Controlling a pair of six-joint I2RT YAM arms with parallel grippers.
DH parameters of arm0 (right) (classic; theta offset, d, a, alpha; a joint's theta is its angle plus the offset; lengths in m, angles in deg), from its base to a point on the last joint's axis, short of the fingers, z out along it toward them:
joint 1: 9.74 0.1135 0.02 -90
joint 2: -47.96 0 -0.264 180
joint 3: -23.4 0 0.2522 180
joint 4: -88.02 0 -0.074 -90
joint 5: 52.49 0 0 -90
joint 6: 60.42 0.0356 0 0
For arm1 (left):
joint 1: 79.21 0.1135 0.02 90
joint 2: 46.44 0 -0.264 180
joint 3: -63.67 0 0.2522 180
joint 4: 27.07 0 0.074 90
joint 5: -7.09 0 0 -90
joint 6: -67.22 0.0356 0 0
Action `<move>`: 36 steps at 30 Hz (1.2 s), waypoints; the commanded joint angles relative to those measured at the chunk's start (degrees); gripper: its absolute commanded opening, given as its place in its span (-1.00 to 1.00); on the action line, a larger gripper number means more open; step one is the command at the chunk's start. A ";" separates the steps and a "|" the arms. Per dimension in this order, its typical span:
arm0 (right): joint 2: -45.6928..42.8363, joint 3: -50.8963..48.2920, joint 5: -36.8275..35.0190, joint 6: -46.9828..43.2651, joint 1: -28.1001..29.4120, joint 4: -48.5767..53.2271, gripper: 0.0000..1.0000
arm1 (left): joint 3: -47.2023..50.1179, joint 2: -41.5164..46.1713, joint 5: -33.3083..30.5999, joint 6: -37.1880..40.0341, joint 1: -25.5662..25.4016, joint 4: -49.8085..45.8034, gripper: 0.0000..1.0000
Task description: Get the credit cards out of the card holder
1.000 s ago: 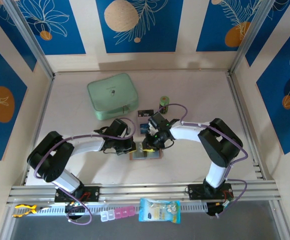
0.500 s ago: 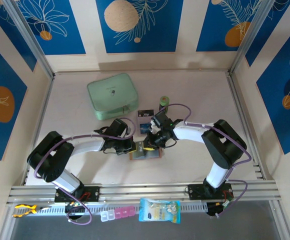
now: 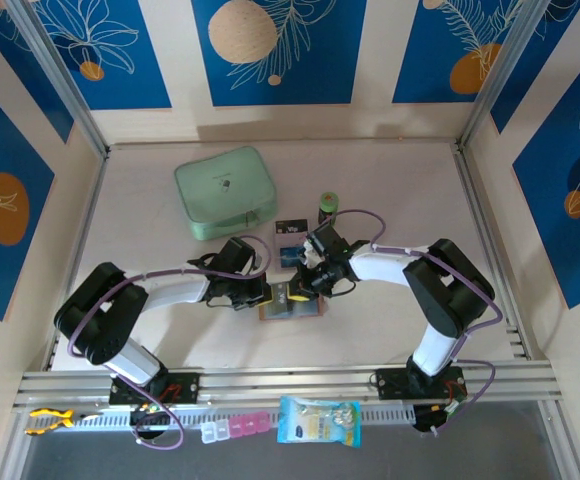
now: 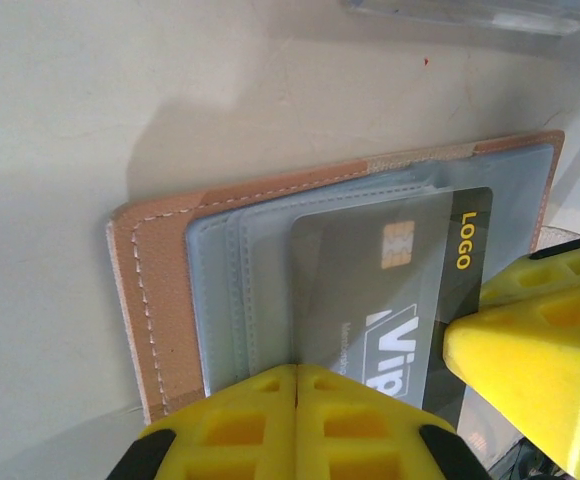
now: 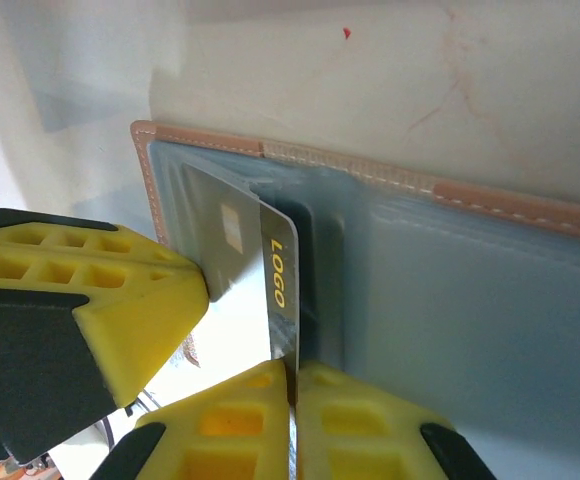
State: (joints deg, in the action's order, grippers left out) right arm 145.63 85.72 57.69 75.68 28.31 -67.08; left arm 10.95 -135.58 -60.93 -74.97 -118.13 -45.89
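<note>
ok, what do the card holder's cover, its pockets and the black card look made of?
card holder cover: tan leather or faux leather, matte; stitched edge.
pockets: soft translucent grey plastic, slightly glossy; card visible through it.
black card: rigid plastic, likely; gold chip, printed lettering.

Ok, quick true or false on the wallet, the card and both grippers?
1. The card holder lies open. True.
2. The right gripper is shut on the LOGO card. True.
3. The LOGO card is fully out of its clear pocket. False: part of it sits under the plastic.
4. The left gripper is wide open. False: it is shut, at the card holder's edge.
</note>
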 commanded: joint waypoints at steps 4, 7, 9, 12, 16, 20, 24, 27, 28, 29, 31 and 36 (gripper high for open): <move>-3.50 -2.14 -0.79 -2.04 -1.63 2.47 -0.87 | 1.64 0.65 -1.45 0.15 -0.37 -4.60 -1.00; -4.89 -2.50 -1.41 -3.24 -2.68 4.31 -0.88 | 1.69 0.98 -1.80 0.19 -0.39 -4.93 -1.00; -5.79 -2.26 -1.96 -4.21 -3.12 5.93 -0.89 | 1.69 1.33 -2.00 0.24 -0.37 -5.23 -1.00; -6.89 -1.00 -3.44 -6.03 -3.34 9.46 -0.90 | 1.78 1.83 -2.11 0.25 -0.37 -5.40 -1.00; -7.76 1.15 -5.01 -8.01 -3.08 13.64 -0.91 | 2.31 2.39 -2.38 -0.12 -0.33 -4.68 -1.00; -6.99 3.34 -6.61 -8.65 -1.69 15.96 -0.91 | 2.27 1.98 -2.00 0.02 -0.32 -4.28 -1.00; -5.06 6.60 -9.69 -9.23 0.88 18.90 -0.91 | 2.27 1.54 -1.58 0.17 -0.36 -3.90 -1.00; -3.64 9.30 -12.34 -9.65 2.76 21.46 -0.91 | 2.48 1.80 -1.53 0.24 -0.30 -3.70 -1.00; -3.08 10.14 -13.16 -9.88 3.36 22.42 -0.91 | 2.57 1.80 -1.58 0.32 -0.28 -3.73 -1.00; -2.62 10.90 -13.84 -9.91 3.80 23.27 -0.91 | 2.57 1.80 -1.57 0.33 -0.27 -3.73 -1.00; -1.60 12.43 -15.33 -9.97 4.63 25.05 -0.91 | 2.57 1.78 -1.56 0.54 -0.08 -3.65 -1.00; 0.12 15.28 -19.21 -9.29 6.40 28.95 -0.91 | 2.49 1.88 -1.54 0.96 0.24 -3.78 -1.00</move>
State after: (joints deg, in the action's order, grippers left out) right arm 144.58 99.57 42.11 66.63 33.88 -43.21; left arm 12.04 -133.79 -61.79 -74.90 -118.10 -47.29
